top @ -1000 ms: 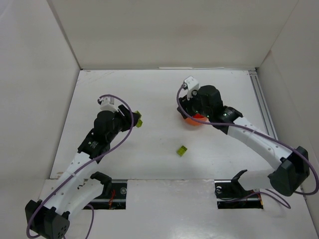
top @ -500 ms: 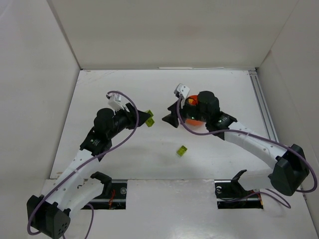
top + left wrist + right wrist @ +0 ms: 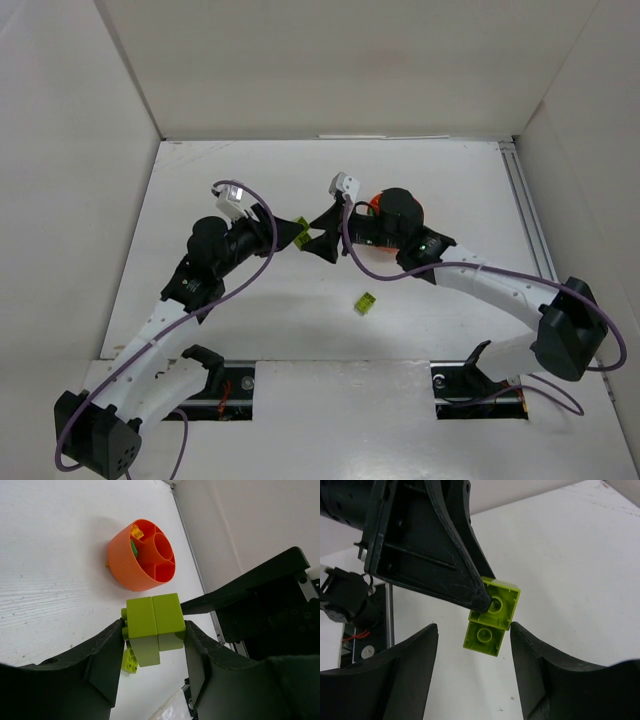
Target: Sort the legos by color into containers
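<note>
Left gripper (image 3: 154,626): partway closed, clamped from both sides on a lime brick pair (image 3: 154,614), with the pair lifted clear of the white table (image 3: 50,570). Two lime legos joined together, pinched between the black fingers (image 3: 102,655) and projecting a little past the tips.

Right gripper (image 3: 474,630): open, facing the left one tip to tip and straddling the same lime pair from the opposite side. One finger on each flank of the pair. Clear gap at one finger; just beside the pair at the other, contact there not discernible. Not closed on anything.

From above: both grippers together near the middle of the table, arms angled inward toward each other, a purple cable (image 3: 262,215) looped over the left wrist.

Orange dish (image 3: 125,565): round and deep, resting on the table beyond the held pair and apart from it. Mostly hidden behind the right arm in the overhead view. Divided into outer compartments around a central cup (image 3: 161,542). In the outer ring on one side, a yellow brick (image 3: 135,530) and a green brick (image 3: 133,549), near each other; same compartment or neighbouring ones, impossible to tell.

Loose lime brick (image 3: 365,302): alone on the table, nearer the arm bases, well apart from the dish and from both grippers.
</note>
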Robot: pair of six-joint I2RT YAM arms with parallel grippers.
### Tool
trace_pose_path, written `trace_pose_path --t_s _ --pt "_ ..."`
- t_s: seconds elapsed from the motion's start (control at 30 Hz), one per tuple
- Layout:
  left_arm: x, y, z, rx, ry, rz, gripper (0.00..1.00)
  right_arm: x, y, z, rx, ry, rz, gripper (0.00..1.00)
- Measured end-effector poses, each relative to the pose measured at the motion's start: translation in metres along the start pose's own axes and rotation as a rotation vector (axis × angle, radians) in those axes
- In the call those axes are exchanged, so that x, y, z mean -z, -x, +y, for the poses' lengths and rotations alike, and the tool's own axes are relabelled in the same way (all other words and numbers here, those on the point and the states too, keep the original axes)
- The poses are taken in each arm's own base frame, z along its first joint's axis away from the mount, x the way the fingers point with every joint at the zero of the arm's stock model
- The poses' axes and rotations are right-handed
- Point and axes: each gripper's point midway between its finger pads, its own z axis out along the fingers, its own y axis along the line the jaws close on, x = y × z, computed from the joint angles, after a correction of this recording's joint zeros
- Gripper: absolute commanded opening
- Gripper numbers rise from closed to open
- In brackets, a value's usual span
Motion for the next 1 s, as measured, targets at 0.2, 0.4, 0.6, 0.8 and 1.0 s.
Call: trace_pose_path --t_s 0.2,0.4,0.6,0.8,1.0 --pt "0.000 0.000 -0.001 0.001 -0.002 0.000 0.17 -0.006 0.019 -0.003 0.001 -0.008 -0.044 0.65" --pt "0.000 0.003 0.001 0.003 0.007 -0.011 0.18 -0.013 0.020 -0.007 -0.013 -0.012 -0.046 0.63" --pt "0.000 0.003 0.003 0.004 0.018 -0.017 0.18 -0.015 0.017 -0.010 -0.016 -0.024 -0.039 0.65" --pt "0.000 0.004 0.004 0.005 0.022 -0.019 0.18 -0.014 0.015 -0.013 -0.019 -0.043 -0.034 0.65" --pt "0.004 0.008 -0.001 0.012 0.007 -0.039 0.18 -0.014 0.014 -0.016 -0.021 -0.058 -0.026 0.67"
